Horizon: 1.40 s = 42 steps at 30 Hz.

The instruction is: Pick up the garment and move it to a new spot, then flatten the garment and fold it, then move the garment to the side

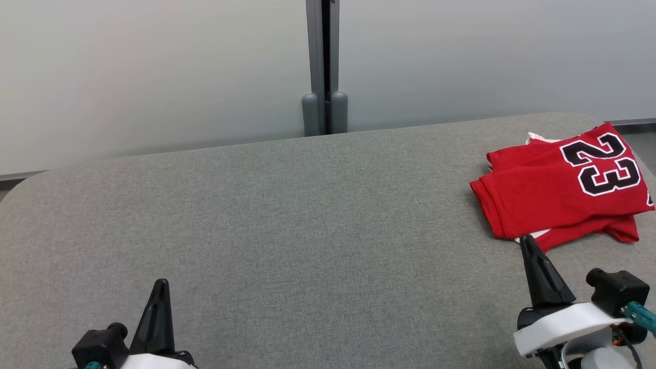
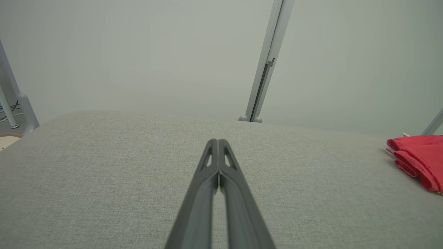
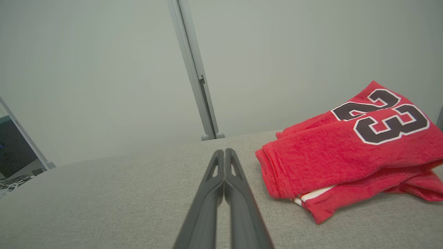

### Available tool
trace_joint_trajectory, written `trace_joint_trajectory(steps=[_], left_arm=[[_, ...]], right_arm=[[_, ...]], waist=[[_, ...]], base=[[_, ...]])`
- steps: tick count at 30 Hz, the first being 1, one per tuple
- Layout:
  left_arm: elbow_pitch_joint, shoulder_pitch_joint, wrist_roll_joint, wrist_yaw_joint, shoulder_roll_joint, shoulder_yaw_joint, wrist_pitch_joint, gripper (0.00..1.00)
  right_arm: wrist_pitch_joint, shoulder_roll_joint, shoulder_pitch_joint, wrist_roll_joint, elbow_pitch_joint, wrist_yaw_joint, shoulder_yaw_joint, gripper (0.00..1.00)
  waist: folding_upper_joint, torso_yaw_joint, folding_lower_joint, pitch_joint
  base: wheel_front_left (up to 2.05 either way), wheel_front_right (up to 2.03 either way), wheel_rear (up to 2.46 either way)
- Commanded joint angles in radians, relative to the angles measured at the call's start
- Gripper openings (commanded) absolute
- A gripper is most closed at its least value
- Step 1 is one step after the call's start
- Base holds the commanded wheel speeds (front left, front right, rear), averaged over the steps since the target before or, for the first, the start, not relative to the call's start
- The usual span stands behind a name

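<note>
Right tool (image 1: 526, 241) clenched empty, red garment (image 1: 558, 189) just beside its tip, left tool (image 1: 161, 283) clenched, well apart

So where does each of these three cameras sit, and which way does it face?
Head view: on the robot's head, looking forward and down over the grey table; left hand lower left, right hand lower right, both shut.
Left wrist view: on the left wrist, looking along its closed fingers across the table.
Right wrist view: on the right wrist, along its closed fingers, red jersey close beside them.
Shared: all show the jersey and the grey post.
</note>
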Motion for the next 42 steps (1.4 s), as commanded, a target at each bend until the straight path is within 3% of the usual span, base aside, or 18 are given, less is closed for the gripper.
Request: trace_joint_trajectory(steps=[1,31,42], left_arm=[[-0.012,-0.027,-0.032,-0.010,0.006,0.014,0.005,0.00],[0.024,-0.092,-0.486,-0.093,-0.032,0.105,0.138,0.00],[0.034,-0.110,-0.603,-0.116,-0.043,0.129,0.172,0.00]], right_arm=[[0.008,-0.003,-0.021,0.030,-0.020,0.000,-0.016,0.00],[0.135,0.063,-0.009,0.464,-0.051,0.000,-0.141,0.00],[0.167,0.081,-0.006,0.576,-0.059,0.000,-0.173,0.00]], waist=[[-0.0001,0.000,0.0000,0.000],[-0.0001,0.015,0.0000,0.006],[-0.0001,0.020,0.0000,0.008]], base=[[0.00,0.00,0.00],[0.00,0.00,0.00],[0.00,0.00,0.00]])
